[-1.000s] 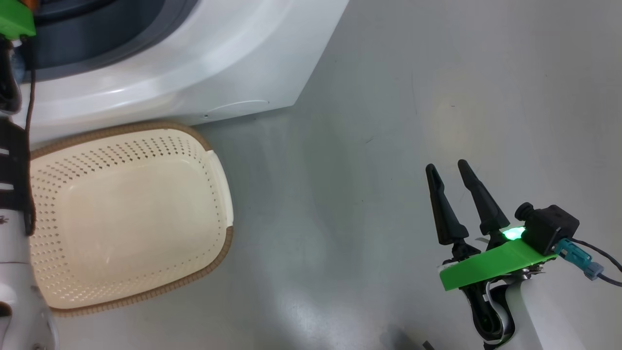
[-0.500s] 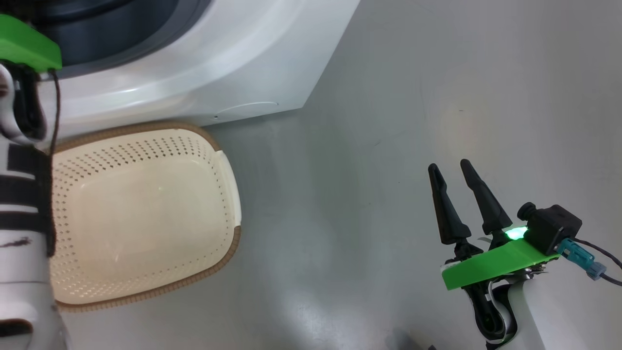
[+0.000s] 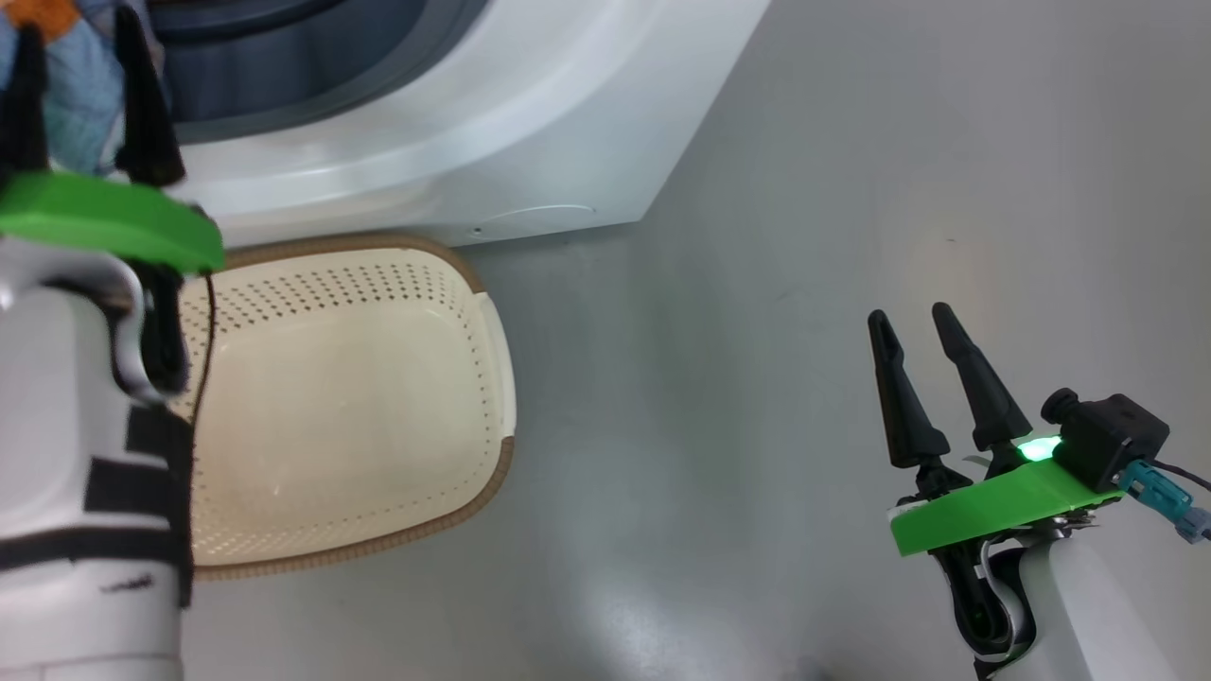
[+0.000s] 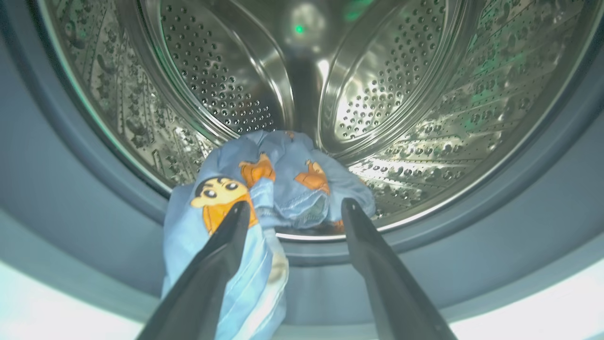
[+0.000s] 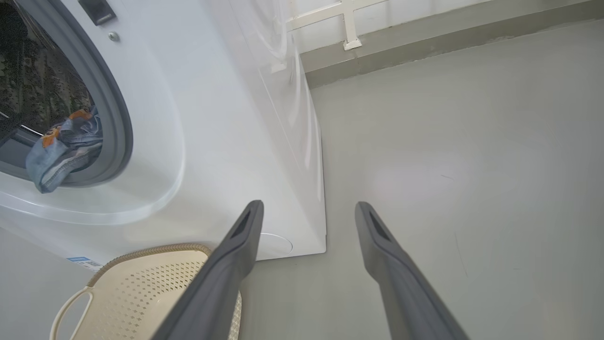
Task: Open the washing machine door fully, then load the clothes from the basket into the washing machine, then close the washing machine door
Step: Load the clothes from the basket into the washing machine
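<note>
The white washing machine (image 3: 473,123) stands open; its door is out of view. In the left wrist view, light blue clothes (image 4: 283,184) with orange cartoon figures hang over the blue-grey gasket (image 4: 472,245) at the mouth of the steel drum (image 4: 391,94), partly inside and partly drooping out. My left gripper (image 4: 292,208) is open just in front of them, one finger lying over the fabric. The right wrist view shows the same clothes (image 5: 61,146) draped at the opening. The cream basket (image 3: 378,284) sits empty on the floor before the machine. My right gripper (image 3: 913,317) is open over bare floor.
Grey floor (image 3: 757,284) stretches to the right of the machine and basket. In the right wrist view, a wall base with a white frame (image 5: 349,28) runs behind the machine. My pale left forearm (image 3: 66,426) covers the basket's left side.
The head camera has shifted, sliding the scene rightward. My left arm has drawn back from the machine's opening, so its fingers and the cloth between them now show. The right gripper holds its pose.
</note>
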You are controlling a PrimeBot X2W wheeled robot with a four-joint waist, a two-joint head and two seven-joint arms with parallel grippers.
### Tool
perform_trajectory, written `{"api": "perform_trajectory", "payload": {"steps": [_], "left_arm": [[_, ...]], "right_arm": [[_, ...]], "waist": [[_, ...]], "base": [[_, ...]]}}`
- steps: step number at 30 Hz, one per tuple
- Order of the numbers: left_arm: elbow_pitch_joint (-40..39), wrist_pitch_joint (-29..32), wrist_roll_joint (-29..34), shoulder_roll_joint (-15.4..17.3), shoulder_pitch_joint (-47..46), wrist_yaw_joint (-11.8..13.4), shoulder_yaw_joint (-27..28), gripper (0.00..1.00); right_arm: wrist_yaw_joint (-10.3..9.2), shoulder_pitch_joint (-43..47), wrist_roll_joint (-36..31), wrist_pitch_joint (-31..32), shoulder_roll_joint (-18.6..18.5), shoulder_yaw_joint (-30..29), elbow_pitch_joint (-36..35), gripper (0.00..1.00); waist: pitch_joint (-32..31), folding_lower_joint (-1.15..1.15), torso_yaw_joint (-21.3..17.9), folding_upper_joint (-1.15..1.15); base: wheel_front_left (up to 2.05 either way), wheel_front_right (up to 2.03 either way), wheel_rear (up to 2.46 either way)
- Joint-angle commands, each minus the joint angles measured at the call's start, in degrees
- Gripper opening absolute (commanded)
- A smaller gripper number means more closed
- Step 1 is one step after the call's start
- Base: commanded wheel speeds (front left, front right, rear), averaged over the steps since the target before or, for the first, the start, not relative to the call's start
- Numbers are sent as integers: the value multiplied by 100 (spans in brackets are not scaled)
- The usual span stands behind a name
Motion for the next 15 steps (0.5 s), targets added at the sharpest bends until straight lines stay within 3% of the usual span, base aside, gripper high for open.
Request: {"api": "perform_trajectory", "payload": {"steps": [1, 15], "left_arm": [[-216, -30, 66, 160, 227, -9, 133, 100], [-1317, -30, 362, -176, 1935, -9, 271, 100]], "right_arm": [[9, 75, -19, -27, -50, 100, -137, 100], [9, 154, -67, -27, -263, -119, -195, 100]], "waist": [[-54, 0, 93, 0], [-111, 0, 568, 0]], "base": [[0, 0, 0], [0, 0, 0]]}}
